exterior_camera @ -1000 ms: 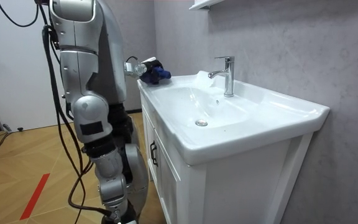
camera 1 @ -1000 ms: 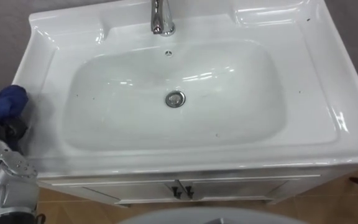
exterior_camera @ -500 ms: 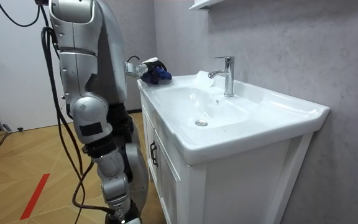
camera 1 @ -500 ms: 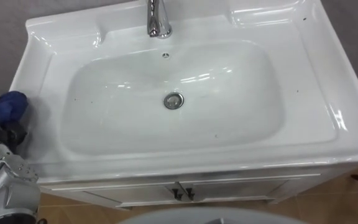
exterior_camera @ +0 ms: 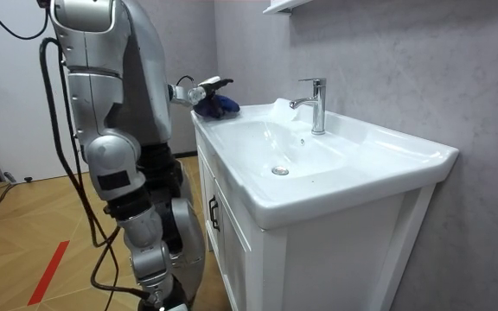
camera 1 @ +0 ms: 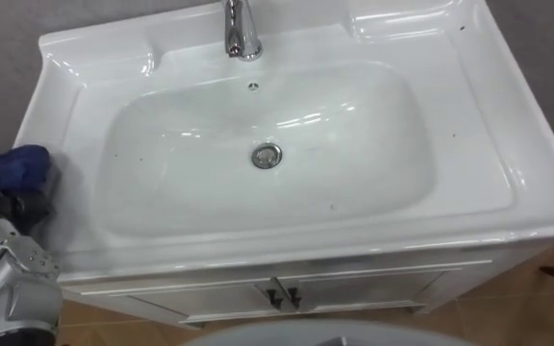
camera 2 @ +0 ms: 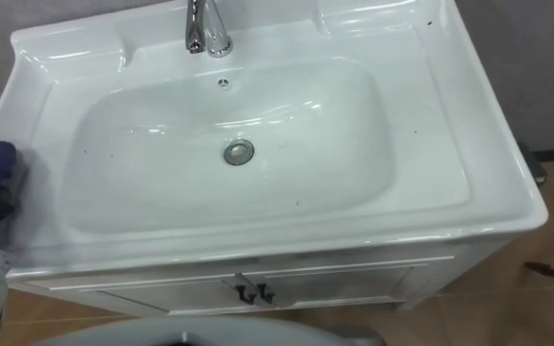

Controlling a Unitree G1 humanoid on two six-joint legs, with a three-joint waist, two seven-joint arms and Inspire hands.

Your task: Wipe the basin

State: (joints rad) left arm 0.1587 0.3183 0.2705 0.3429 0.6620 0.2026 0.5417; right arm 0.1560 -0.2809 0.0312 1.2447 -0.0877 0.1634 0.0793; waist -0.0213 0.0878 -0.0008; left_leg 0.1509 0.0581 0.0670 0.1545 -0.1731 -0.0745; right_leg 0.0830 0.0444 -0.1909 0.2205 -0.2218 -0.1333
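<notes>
A blue cloth (camera 1: 17, 168) is held bunched in the curled fingers of the left hand (camera 1: 27, 207), at nine o'clock of the white basin (camera 1: 508, 125), against its outer rim. The drain (camera 1: 266, 155) is seen at the bowl's centre and the chrome tap (camera 1: 240, 29) at twelve o'clock. The robot is stood close before the cabinet (camera 1: 373, 286).

Left eye view: on the robot's head, close above the basin (camera 1: 354, 144), looking steeply down; tap (camera 1: 241, 29) at top centre.
Right eye view: same look, slightly offset; the basin sits further left in frame.
Room view: well off to one side, above rim height, facing the wall.
Shared: basin, tap, drain (camera 1: 266, 155).
</notes>
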